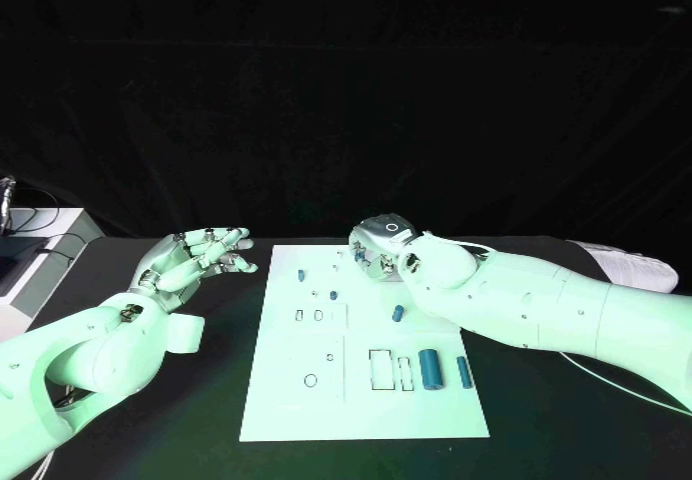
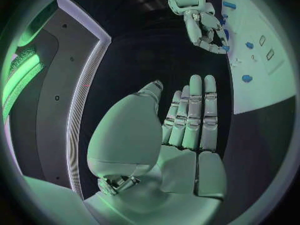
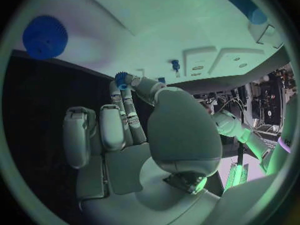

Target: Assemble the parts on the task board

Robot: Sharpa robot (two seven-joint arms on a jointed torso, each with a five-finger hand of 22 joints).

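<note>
The white task board (image 1: 361, 400) lies flat in the middle of the black table (image 1: 188, 440), long axis running away from the robot. The right hand (image 1: 387, 250) hangs over the board's far end, so it is plainly the nearer one; the left hand (image 1: 195, 262) sits off the board's left edge, fingers slightly bent and close together, holding nothing. In the right wrist view the right hand pinches a small blue toothed part (image 3: 121, 79) between thumb and fingertip. Two blue cylinders (image 1: 430, 370) lie lengthwise near the board's near right corner, by rectangular slots. From the head view that pinched part shows as a bit of blue at the fingertips, and which socket it suits I cannot make out.
</note>
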